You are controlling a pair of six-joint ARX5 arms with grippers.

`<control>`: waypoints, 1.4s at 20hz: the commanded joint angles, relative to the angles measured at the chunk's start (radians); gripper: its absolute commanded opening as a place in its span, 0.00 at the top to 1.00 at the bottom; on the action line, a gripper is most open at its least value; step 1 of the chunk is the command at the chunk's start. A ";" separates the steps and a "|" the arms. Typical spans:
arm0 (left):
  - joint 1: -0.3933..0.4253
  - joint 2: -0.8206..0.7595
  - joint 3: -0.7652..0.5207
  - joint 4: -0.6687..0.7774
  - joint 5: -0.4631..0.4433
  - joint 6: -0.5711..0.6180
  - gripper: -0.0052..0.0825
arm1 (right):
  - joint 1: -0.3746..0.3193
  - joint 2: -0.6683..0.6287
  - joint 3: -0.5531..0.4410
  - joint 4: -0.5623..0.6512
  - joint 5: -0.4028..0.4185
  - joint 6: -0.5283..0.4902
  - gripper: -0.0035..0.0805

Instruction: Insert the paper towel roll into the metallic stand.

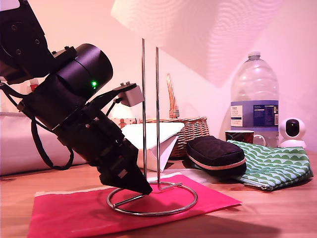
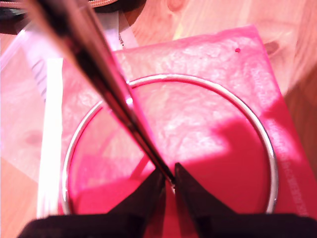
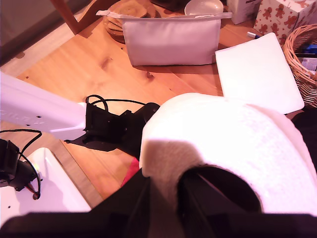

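Where my first gripper [image 2: 167, 184] reaches down onto the red mat [image 1: 74, 210], its two black fingers are clenched on the metallic stand [image 1: 150, 124], pinching the wire low down where the upright meets the base, inside the ring. That stand is one piece of thin shiny chrome: two parallel rods rising as a narrow upright loop from a single round wire ring, which lies flat on the mat. In the first wrist view the rod runs up and away from the fingertips as a dark blurred streak, and the ring curves around it.

My second gripper [image 3: 163, 198] grasps the paper towel roll [image 3: 233, 148], one finger inside the dark hollow core and the other against the outside of the paper wall. There is one roll, fat and white, with faint embossed swirl circles on its surface. In the exterior view it hangs in the air above the stand [image 1: 198, 29], tilted, with the rod tips hidden behind its lower edge; the rods stand bare below it.

Behind the stand, in the exterior view, sit one folded white paper bag [image 1: 153, 139] and one wicker basket [image 1: 190, 131]. Beyond them, toward the exterior view's right of the stand, lie one black pouch [image 1: 215, 153], one green wave-patterned pouch [image 1: 272, 163], one dark mug [image 1: 240, 136], one large water bottle [image 1: 254, 99] and one small white camera [image 1: 293, 132].
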 commanded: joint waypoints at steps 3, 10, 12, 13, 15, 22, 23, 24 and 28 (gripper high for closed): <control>0.006 0.072 -0.054 -0.050 -0.051 0.026 0.96 | 0.012 0.057 0.008 0.020 0.003 -0.003 0.97; 0.006 0.072 -0.054 -0.050 -0.054 0.026 0.96 | 0.018 0.117 0.008 0.020 0.028 -0.003 0.97; 0.006 0.072 -0.054 -0.050 -0.054 0.026 0.96 | 0.018 0.117 0.008 0.020 0.028 -0.001 0.97; 0.006 0.072 -0.054 -0.050 -0.056 0.026 0.96 | 0.019 0.117 0.008 0.020 0.028 0.002 0.97; 0.006 0.072 -0.054 -0.052 -0.074 0.026 0.96 | 0.019 0.117 0.008 0.020 0.028 0.004 0.97; 0.007 -0.042 -0.054 -0.082 -0.080 0.025 0.96 | 0.019 0.117 0.008 0.019 0.083 0.004 0.97; 0.006 -0.056 -0.054 -0.093 -0.079 0.025 0.96 | 0.019 0.117 0.008 0.019 0.084 0.004 0.97; 0.007 -0.068 -0.054 -0.106 -0.075 0.025 0.96 | 0.019 0.117 0.008 0.019 0.085 0.003 0.97; 0.007 -0.074 -0.054 -0.140 -0.040 0.022 0.91 | 0.019 0.117 0.008 0.019 0.085 0.000 0.97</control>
